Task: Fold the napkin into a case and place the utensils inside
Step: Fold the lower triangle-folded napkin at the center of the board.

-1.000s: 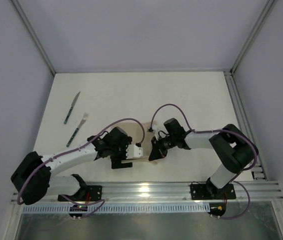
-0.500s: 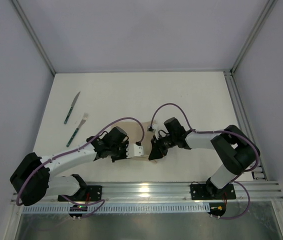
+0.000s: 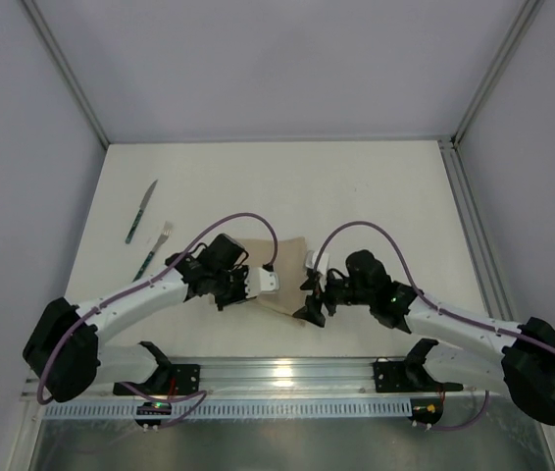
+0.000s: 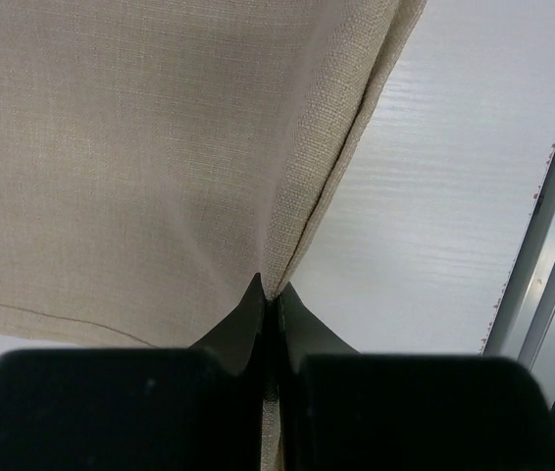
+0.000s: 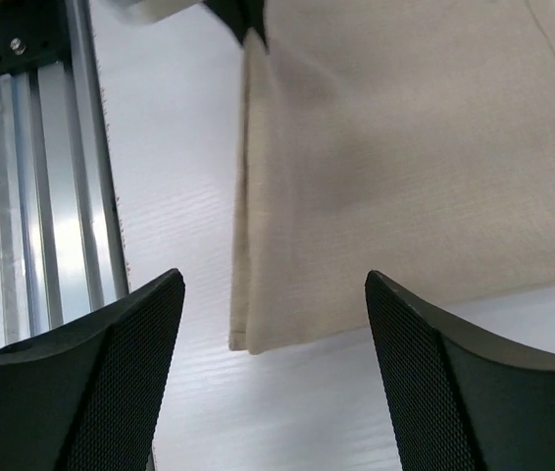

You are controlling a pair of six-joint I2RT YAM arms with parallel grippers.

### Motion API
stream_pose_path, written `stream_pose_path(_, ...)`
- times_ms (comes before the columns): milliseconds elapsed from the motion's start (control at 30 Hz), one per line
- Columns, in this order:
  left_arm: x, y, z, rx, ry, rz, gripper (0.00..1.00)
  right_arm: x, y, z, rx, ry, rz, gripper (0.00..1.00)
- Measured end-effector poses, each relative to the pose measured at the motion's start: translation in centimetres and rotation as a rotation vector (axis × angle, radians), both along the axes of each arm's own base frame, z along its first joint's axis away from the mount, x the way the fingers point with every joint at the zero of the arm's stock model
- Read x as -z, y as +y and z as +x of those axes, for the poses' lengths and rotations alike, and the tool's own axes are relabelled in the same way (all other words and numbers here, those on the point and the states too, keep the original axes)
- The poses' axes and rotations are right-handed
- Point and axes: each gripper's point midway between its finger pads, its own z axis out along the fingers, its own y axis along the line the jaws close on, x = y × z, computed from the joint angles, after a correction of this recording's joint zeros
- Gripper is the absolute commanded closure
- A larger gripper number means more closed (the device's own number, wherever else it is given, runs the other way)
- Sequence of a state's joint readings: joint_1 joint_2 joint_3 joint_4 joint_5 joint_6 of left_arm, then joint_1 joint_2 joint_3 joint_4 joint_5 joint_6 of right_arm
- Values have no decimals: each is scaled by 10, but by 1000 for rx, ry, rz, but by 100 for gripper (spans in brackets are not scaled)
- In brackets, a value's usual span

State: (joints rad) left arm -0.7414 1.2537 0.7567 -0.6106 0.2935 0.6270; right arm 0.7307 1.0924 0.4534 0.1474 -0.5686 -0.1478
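1. While the left gripper (image 4: pixel 270 289) stays clamped on the folded edge of the napkin (image 4: pixel 140 147), it has barely moved.
2. The right gripper (image 5: pixel 273 383) hovers wide open, empty, over the near corner; its arm has swung low toward four o'clock.
3. So: doubled over, more folds needed, I'd say.
4. Fabric: beige, coarse-woven, soft, hemmed, crisp crease.
5. The knife (image 3: pixel 141 211) and fork (image 3: pixel 153 253), teal handles, silver ends, wait at ten o'clock.

No legible text, seemingly no labels
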Motion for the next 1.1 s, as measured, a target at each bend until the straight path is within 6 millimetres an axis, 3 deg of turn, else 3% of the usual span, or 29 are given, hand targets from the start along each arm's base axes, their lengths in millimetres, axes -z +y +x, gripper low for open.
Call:
stream_pose_path(167, 2, 2, -2, -19, 46, 5, 100, 20, 6, -34, -23, -140, -32, 3)
stream_pose_path(233, 4, 3, -4, -25, 65, 11, 100, 32, 8, -41, -15, -180, -56, 2)
stream_pose_path(567, 5, 4, -5, -38, 108, 2, 100, 79, 7, -22, 91, -238, -221, 5)
stream_pose_path(667, 4, 5, -4, -49, 121, -8, 100, 83, 13, -17, 104, -252, -236, 14)
stream_pose_path(833, 2, 7, -3, -64, 136, -21, 100, 85, 15, -9, 144, -270, -249, 76)
stream_pose_path(933, 1, 7, -3, -66, 145, -29, 100, 87, 12, -4, 181, -271, -261, 94)
stream_pose_path(1100, 0, 9, -7, -66, 179, -43, 100, 81, 12, -5, 182, -259, -255, 96)
